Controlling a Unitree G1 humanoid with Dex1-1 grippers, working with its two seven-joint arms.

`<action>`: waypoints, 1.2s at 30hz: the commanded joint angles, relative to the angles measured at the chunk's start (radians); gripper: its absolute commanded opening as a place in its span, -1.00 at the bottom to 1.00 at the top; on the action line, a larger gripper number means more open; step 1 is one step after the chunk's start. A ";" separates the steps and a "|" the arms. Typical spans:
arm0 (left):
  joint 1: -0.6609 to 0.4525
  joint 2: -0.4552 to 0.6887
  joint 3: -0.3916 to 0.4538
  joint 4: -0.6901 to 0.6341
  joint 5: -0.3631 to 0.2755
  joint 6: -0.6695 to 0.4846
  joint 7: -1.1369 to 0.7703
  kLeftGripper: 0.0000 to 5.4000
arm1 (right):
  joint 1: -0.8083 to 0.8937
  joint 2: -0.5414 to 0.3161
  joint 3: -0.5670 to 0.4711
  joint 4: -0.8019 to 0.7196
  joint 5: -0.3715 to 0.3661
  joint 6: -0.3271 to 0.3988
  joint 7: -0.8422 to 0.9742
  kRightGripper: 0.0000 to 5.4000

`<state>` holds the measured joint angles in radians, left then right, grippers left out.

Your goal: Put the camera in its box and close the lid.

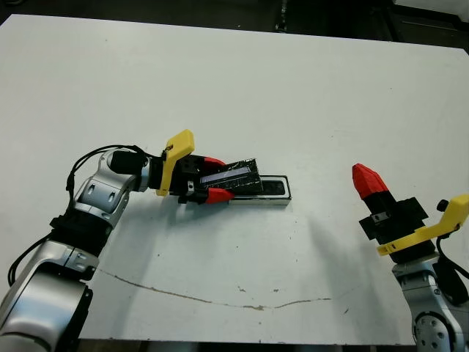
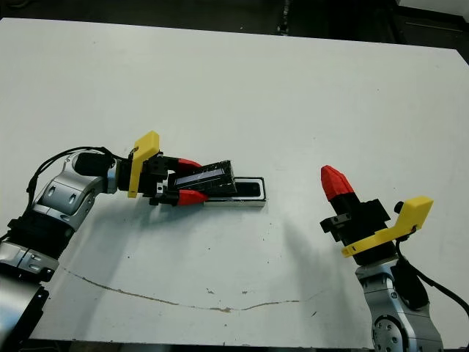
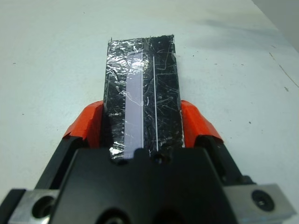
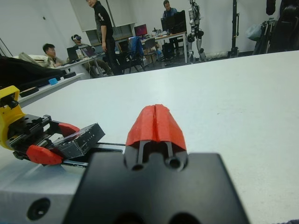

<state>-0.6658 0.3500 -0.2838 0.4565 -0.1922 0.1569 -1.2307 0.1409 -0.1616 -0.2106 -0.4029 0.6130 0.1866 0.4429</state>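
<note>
1. The left gripper (image 1: 213, 178) is clamped on the lid (image 1: 236, 178), one red finger on each long side. The near end of the lid runs in under the gripper's black body in the left wrist view and is cut off there.
2. The box (image 1: 272, 188) shows only at its far end, a dark rim with a pale side wall below it on the table (image 1: 293, 88). The rest lies beneath the lid and the lower finger.
3. A dark oblong shows inside the open end of the box. It may be the camera (image 1: 274, 188), but it is too small to say for sure.
4. Whether the lid touches the box rim cannot be told. From the right wrist view the lid sits tilted, its free end raised above the box.
5. The lid's long axis runs along the gripper's fingers, pointing away from the left arm toward the robot's right. Its pale stripe (image 3: 134, 102) runs the same way, with crinkled glossy black either side.
6. The box's long axis lies nearly in line with the lid, left to right across the table, near its middle.
7. The right gripper (image 4: 156, 122) stands well apart to the right, its red tips pressed together, holding nothing.
8. People sit and stand at desks beyond the table.
</note>
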 commanded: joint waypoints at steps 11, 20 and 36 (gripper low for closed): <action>0.059 -0.041 -0.056 -0.097 -0.052 0.188 -0.070 0.17 | 0.016 -0.007 0.000 0.001 -0.017 -0.011 -0.011 -1.00; 0.066 -0.063 -0.100 -0.063 0.006 0.123 -0.045 0.17 | 0.017 -0.008 -0.002 -0.003 -0.022 -0.008 -0.015 -1.00; -0.018 -0.181 -0.206 0.144 0.146 -0.027 0.026 0.17 | 0.021 -0.006 -0.002 -0.002 -0.022 -0.014 -0.010 -1.00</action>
<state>-0.7433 0.2472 -0.4007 0.5509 -0.0994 0.1143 -1.1864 0.1489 -0.1603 -0.2098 -0.4045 0.5948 0.1819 0.4358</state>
